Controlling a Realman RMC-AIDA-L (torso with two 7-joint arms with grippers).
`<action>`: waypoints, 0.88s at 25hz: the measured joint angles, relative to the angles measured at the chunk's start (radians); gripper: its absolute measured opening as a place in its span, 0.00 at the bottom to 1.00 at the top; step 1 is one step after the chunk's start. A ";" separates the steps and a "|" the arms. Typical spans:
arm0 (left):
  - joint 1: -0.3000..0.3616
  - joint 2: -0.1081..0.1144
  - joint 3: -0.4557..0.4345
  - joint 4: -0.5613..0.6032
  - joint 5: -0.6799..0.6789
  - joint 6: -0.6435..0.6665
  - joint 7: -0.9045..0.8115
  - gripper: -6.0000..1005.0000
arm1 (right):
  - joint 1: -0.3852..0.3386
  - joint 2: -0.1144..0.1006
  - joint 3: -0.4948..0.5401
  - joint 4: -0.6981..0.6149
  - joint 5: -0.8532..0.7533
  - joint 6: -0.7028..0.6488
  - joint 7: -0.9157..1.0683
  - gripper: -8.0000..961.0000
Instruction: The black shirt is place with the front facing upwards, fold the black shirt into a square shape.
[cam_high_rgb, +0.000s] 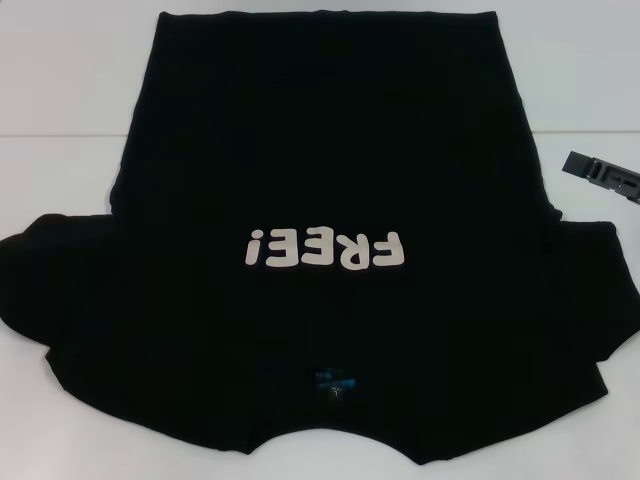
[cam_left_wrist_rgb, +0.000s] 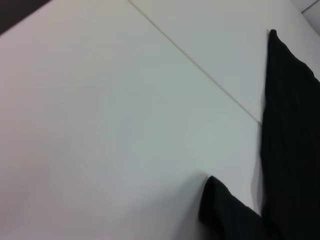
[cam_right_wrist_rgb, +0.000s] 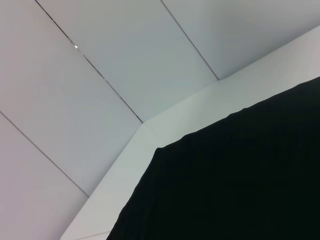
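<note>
black shirt (cam_high_rgb: 320, 200): spread flat on the white tabletop (cam_high_rgb: 60, 90), front side up, filling most of the head view; the collar end lies at the near edge, the hem at the far edge.
lettering (cam_high_rgb: 325, 249): cream block letters "free!" across the chest, read upside down from the robot's side, roughly at the middle of the cloth.
neck label (cam_high_rgb: 335, 380): small blue tag just inside the collar, near the robot, below the lettering in the head view.
sleeves: left sleeve (cam_high_rgb: 50, 270) and right sleeve (cam_high_rgb: 600, 290) both spread outward at the near corners, lying flat; the right one reaches the edge of the head view.
hem: straight far edge, body widening slightly toward the sleeves.
right gripper (cam_high_rgb: 603, 172): a dark part shows at the right edge of the head view, beside the shirt's right side and apart from the cloth; whether its jaws are open or closed cannot be told.
left gripper: not seen in any view; jaw state cannot be told.
left wrist view: bare tabletop with a thin seam line, and an edge of the black shirt (cam_left_wrist_rgb: 290, 150) with one folded corner of cloth.
right wrist view: a corner of the black shirt (cam_right_wrist_rgb: 235, 185) on the tabletop edge, pale panelled floor beyond.
</note>
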 joint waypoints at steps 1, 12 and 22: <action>-0.005 0.006 0.000 -0.003 0.001 0.005 0.000 0.03 | 0.000 0.000 0.000 0.000 0.000 0.000 0.000 0.71; -0.101 0.039 0.008 0.005 0.069 0.122 -0.027 0.03 | 0.004 0.000 0.000 0.000 0.000 0.000 0.000 0.71; -0.148 0.016 0.041 0.076 0.086 0.268 -0.074 0.03 | 0.006 0.000 0.000 0.001 0.000 0.002 0.000 0.71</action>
